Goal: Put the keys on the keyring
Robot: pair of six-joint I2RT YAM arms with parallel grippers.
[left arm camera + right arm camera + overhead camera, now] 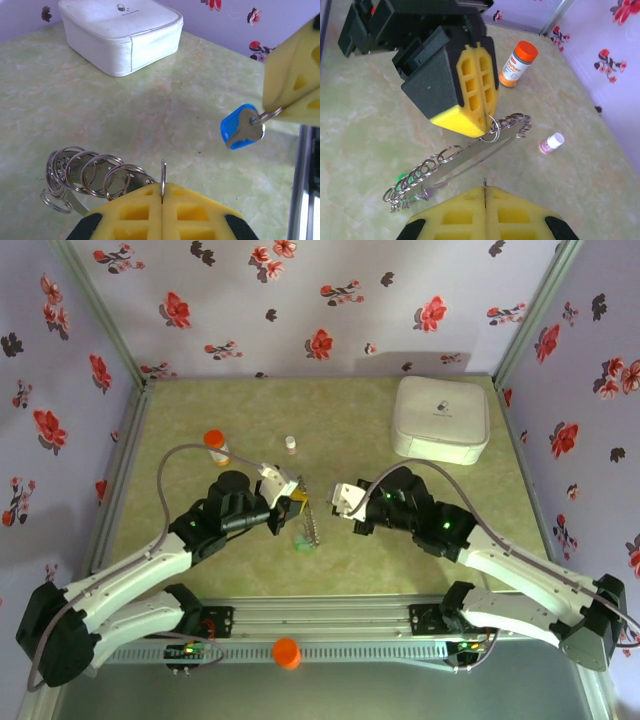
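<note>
The keyring [470, 157] is a long thin metal loop strung with several small split rings; it also shows low on the left in the left wrist view as the keyring [85, 175]. My left gripper [162, 189] is shut on one of those small rings [163, 175], holding it edge-up. My right gripper [485, 190] is shut on the little ring of the blue key [242, 127], which hangs a short way to the right of that held ring. A green key head [400, 178] lies under the front end of the loop. From above, both grippers [290, 505] [342, 500] face each other at mid-table.
A white rounded-square box [442, 418] sits at the back right. An orange-capped bottle [216, 445] and a small white-capped pink bottle [291, 444] stand behind the grippers. An orange knob [286, 652] sits on the front rail. Flowered walls close three sides.
</note>
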